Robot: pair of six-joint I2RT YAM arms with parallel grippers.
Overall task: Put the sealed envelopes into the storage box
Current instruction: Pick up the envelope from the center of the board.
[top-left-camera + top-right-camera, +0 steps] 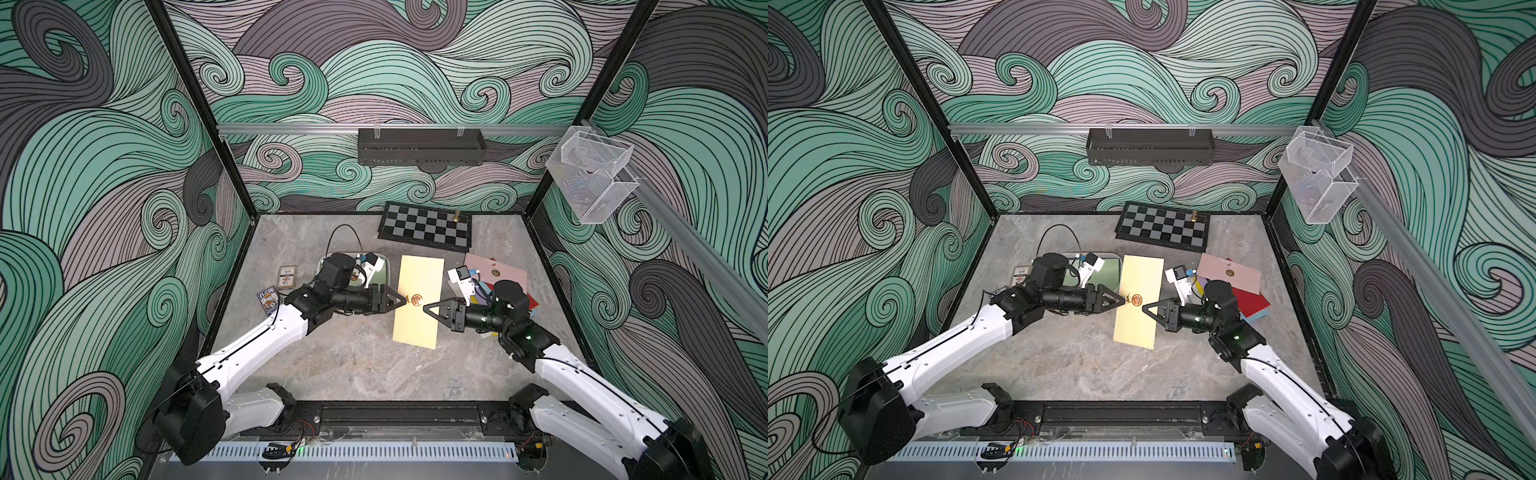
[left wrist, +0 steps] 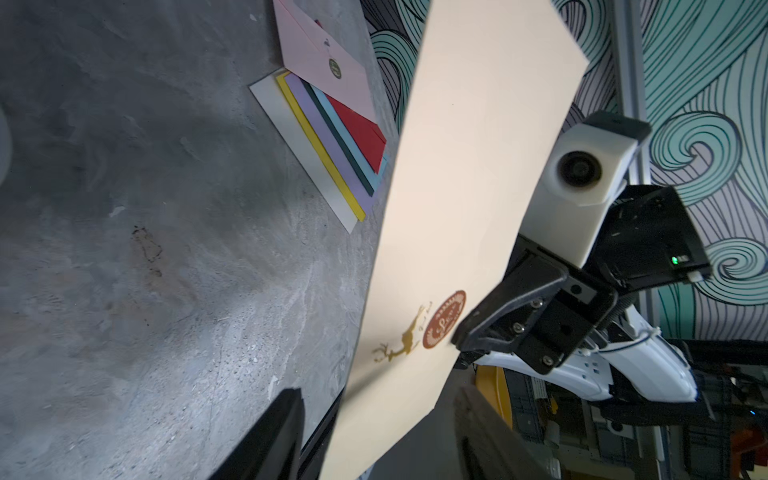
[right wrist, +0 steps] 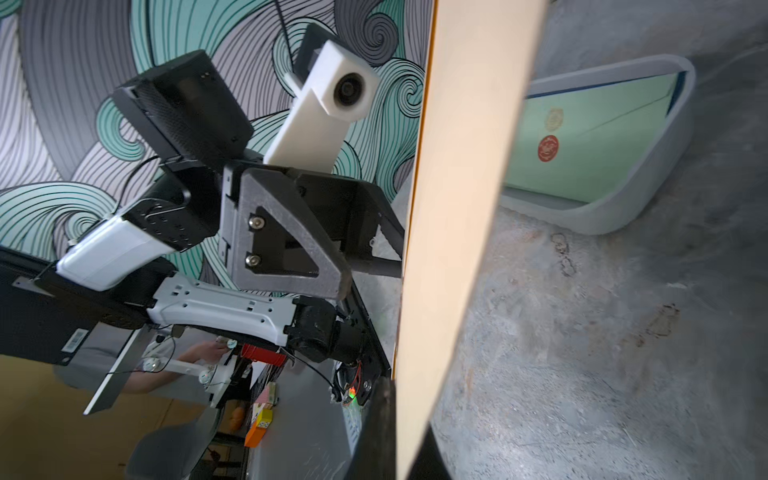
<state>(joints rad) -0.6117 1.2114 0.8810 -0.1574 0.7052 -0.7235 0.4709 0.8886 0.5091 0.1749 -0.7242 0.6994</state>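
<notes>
Swirling wave-pattern walls in teal, lilac and charcoal enclose the work cell on three sides, joined at the corners by black metal posts. A silver aluminium rail runs across the back wall and carries a black perforated metal tray. A clear plastic wire-mesh bin hangs from the rail on the right-hand wall. The floor is a grey marble-look slab, evenly lit, with soft shadows. A pale slotted strip edges the near side.

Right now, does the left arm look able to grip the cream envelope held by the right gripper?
Probably yes: the left gripper is open astride one edge of the cream envelope; the right gripper grips the opposite edge.
</notes>
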